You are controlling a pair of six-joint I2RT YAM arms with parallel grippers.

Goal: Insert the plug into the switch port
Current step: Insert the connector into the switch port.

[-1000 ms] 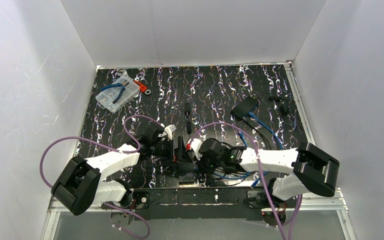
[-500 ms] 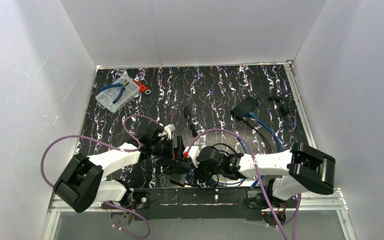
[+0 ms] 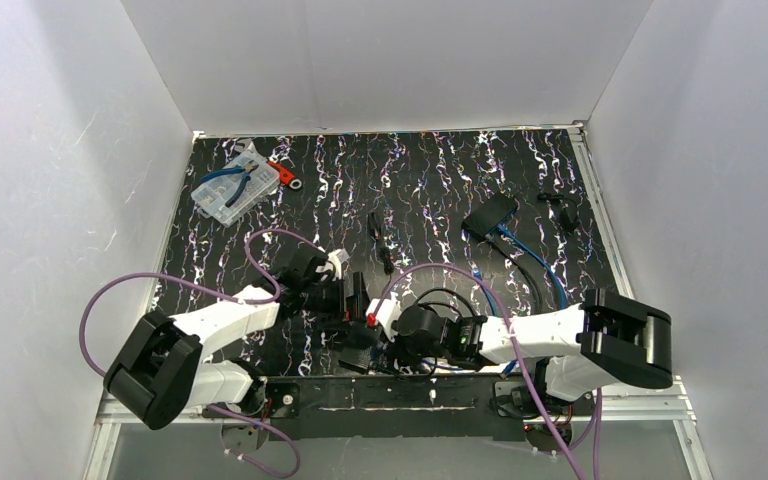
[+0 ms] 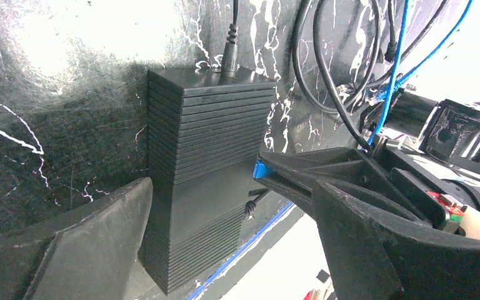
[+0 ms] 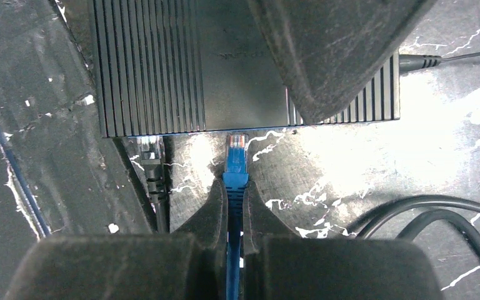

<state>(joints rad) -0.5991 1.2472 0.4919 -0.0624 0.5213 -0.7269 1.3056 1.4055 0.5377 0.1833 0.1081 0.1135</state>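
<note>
The switch (image 4: 206,181) is a black ribbed box near the table's front edge, also in the right wrist view (image 5: 181,69) and dimly in the top view (image 3: 358,342). My right gripper (image 5: 234,190) is shut on the blue cable just behind the blue plug (image 5: 235,156). The plug's tip sits right at the switch's port face, in line with it. My left gripper (image 4: 228,187) is open and straddles the switch, its left finger (image 4: 94,244) against the switch's side. The plug shows beside the switch in the left wrist view (image 4: 259,169). Both grippers meet at the switch in the top view: left gripper (image 3: 352,300), right gripper (image 3: 382,320).
A black cable (image 5: 152,159) sits in a port left of the plug. A power lead (image 4: 228,56) enters the switch's far end. Loose black and blue cables (image 3: 520,270) lie on the right. A parts box with pliers (image 3: 232,185) stands back left, a black box (image 3: 490,213) back right.
My right gripper has moved toward the near edge, bringing the plug up to the switch. My left gripper shifted slightly and stays at the switch.
</note>
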